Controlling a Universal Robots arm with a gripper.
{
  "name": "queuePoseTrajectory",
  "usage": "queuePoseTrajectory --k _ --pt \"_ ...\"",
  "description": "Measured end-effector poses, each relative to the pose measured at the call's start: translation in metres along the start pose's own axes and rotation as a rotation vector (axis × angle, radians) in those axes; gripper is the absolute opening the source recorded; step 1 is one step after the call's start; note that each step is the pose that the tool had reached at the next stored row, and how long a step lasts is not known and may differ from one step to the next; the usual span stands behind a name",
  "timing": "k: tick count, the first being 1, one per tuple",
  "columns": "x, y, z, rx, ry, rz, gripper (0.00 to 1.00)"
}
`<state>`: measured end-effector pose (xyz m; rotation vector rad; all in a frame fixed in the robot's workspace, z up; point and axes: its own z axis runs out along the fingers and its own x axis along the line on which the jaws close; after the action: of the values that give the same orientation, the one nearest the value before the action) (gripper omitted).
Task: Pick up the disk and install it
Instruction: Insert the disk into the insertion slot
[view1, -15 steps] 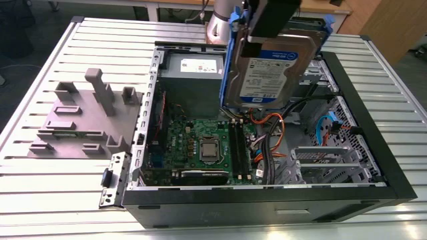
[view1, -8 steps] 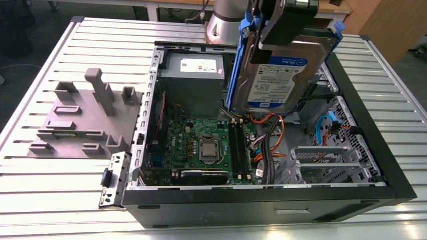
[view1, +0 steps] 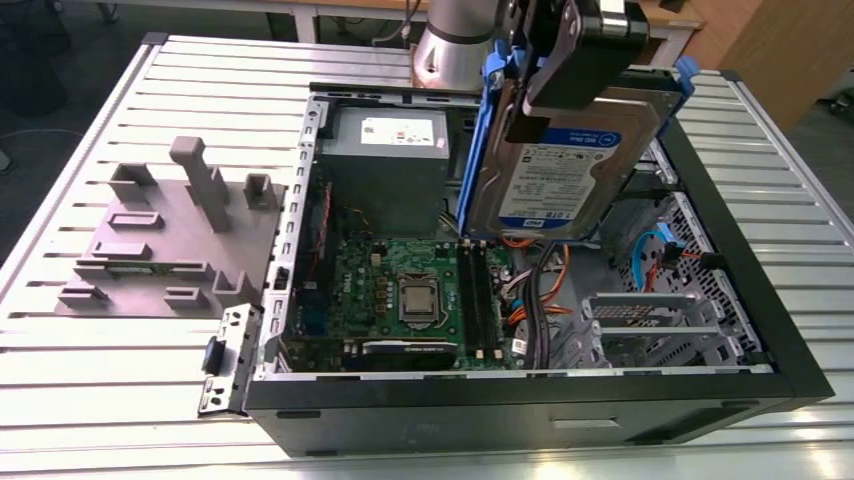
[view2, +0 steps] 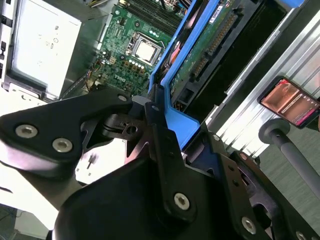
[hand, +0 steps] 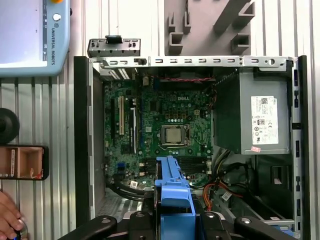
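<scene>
Tool: the tool (view1: 554, 95) is pressed together on the blue carrier at one end of the disk (view1: 567, 175); in the second wrist view the fingers (view2: 161, 131) are seen clamped on either side of the carrier's edge.
Disk position: the disk is held in the air on edge, tilted, label towards the exterior view, above the open computer case (view1: 534, 405), over its far half beside the power supply (view1: 387, 160).
Done: pick-up is judged complete, since the disk is carried clear of the tabletop (view1: 80, 380) and of the case floor.
Left: installation is not yet done; the disk is seated in no bay. The metal drive cage (view1: 661, 318) at the exterior view's right is judged the likely seat, though this cannot be confirmed.
In the way: orange and dark cables (view1: 534, 290) are bunched between the motherboard (view1: 400, 290) and the cage, under the disk's lower edge.
Surroundings: a grey fixture (view1: 160, 230) lies on the tabletop at the exterior view's left, close beside the case.
Also noted: in the first wrist view a phone (hand: 22, 162) lies beside the case and a person's hand (hand: 9, 220) is seen near it.
</scene>
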<state>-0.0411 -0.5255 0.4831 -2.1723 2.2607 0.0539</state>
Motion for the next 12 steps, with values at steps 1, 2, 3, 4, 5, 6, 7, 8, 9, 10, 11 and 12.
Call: queuePoseTrajectory --k 1,2,3,4,5,6,7,8,9,10,11,12 --pt "0.0001 -0.0001 0.0004 0.0 0.0 0.0 0.37" --pt "0.0001 -0.0001 0.0007 0.0 0.0001 0.0 0.37" --pt "0.0001 -0.0001 0.0008 0.0 0.0001 0.0 0.37" --pt "0.0001 -0.0001 0.0008 0.0 0.0001 0.0 0.37" --pt "0.0001 -0.0001 0.0008 0.0 0.0 0.0 0.37" --pt "0.0001 -0.0001 0.0008 0.0 0.0 0.0 0.37" --pt "0.0001 -0.0001 0.0008 0.0 0.0 0.0 0.37" --pt "0.0001 -0.0001 0.0008 0.0 0.0001 0.0 0.37" --pt "0.0001 -0.0001 0.0008 0.0 0.0 0.0 0.37" --pt "0.0002 -0.0001 0.0009 0.0 -0.0001 0.0 0.37" --pt "0.0006 -0.0001 0.0009 0.0 -0.0001 0.0 0.37" --pt "0.0013 -0.0002 0.0009 0.0 -0.0001 0.0 0.37"
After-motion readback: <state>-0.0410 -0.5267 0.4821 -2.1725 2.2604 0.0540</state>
